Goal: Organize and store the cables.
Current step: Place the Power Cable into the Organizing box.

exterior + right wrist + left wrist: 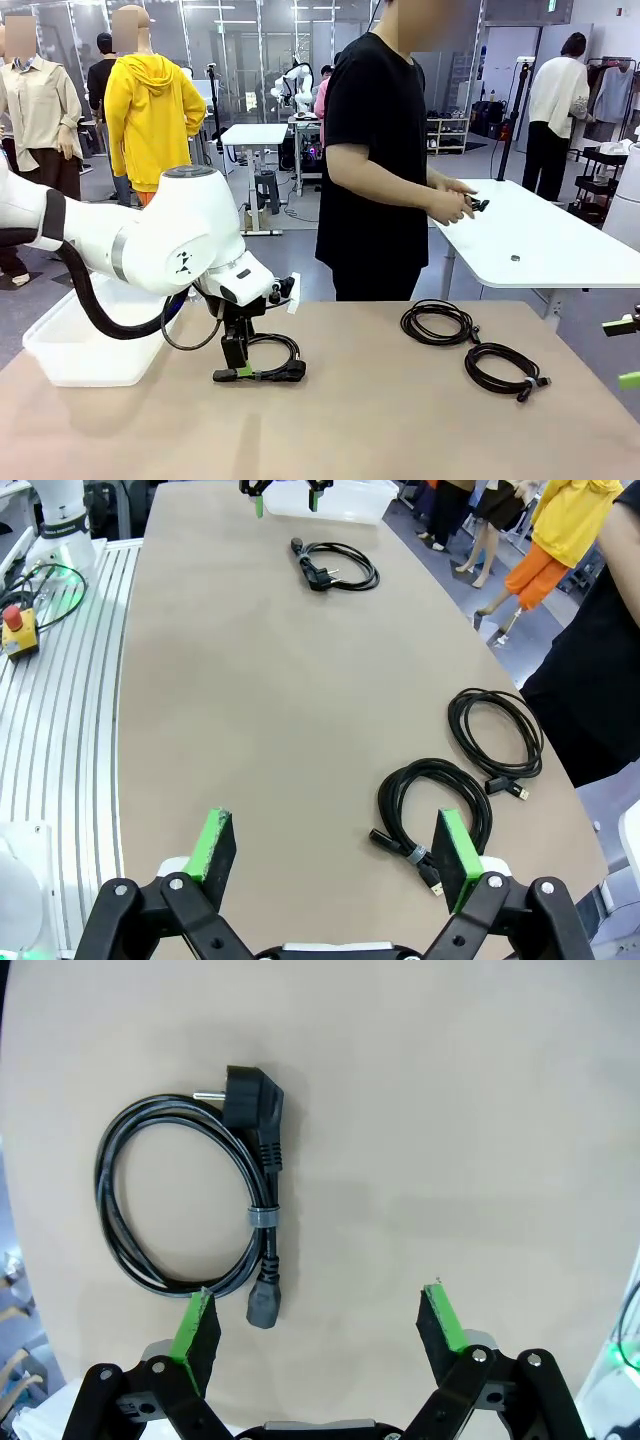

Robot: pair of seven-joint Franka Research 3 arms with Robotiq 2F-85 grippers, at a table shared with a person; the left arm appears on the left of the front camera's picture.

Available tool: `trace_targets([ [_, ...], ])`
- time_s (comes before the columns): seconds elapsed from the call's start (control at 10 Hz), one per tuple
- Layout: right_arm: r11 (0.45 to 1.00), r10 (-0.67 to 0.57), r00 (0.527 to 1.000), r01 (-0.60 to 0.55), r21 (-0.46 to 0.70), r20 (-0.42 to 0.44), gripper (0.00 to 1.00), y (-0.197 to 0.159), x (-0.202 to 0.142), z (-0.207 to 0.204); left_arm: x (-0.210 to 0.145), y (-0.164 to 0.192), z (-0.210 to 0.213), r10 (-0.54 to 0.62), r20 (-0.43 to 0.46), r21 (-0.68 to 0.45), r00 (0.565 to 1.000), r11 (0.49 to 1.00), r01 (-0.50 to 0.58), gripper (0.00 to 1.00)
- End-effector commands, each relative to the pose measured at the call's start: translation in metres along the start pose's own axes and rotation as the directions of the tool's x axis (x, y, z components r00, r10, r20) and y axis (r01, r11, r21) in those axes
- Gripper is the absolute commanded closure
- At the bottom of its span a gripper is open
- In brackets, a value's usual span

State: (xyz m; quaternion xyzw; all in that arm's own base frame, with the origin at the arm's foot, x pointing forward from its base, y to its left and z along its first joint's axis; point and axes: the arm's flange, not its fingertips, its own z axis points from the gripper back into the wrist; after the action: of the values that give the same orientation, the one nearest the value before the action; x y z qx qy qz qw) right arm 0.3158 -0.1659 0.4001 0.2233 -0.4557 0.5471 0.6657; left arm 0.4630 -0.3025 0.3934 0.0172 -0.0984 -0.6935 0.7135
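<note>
Three coiled black cables lie on the tan table. One with a chunky plug (272,358) (180,1205) (337,566) sits at the left, just beside my left gripper (240,370) (320,1325). That gripper is open, low over the table, and its left pad (196,1330) is next to the coil's rim; nothing sits between the fingers. Two more coils (437,322) (500,368) lie at the right. My right gripper (625,352) (335,850) hangs open above the table, with one coil (435,800) near its right pad and the other (497,730) beyond.
A white bin (70,355) (345,498) stands at the table's left end, behind my left arm. A person in black (375,150) stands at the far side, hands on a small black item (472,205) over a white side table (540,240).
</note>
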Motion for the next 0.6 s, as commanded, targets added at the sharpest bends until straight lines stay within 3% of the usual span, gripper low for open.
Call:
trace_targets([
  [0.0, 1.0, -0.021, 1.0, 0.021, 0.005, 0.001, 0.0, 0.0017, 0.0044, 0.0007, 0.0012, -0.0015, 0.0068, -0.007, 0.008, 0.008, 1.0, 1.0, 0.007, 0.0],
  [0.5, 1.0, -0.021, 1.0, 0.021, 0.005, 0.001, 0.0, 0.0017, 0.0044, 0.0007, 0.0012, -0.0015, 0.0068, -0.007, 0.008, 0.008, 1.0, 1.0, 0.007, 0.0],
])
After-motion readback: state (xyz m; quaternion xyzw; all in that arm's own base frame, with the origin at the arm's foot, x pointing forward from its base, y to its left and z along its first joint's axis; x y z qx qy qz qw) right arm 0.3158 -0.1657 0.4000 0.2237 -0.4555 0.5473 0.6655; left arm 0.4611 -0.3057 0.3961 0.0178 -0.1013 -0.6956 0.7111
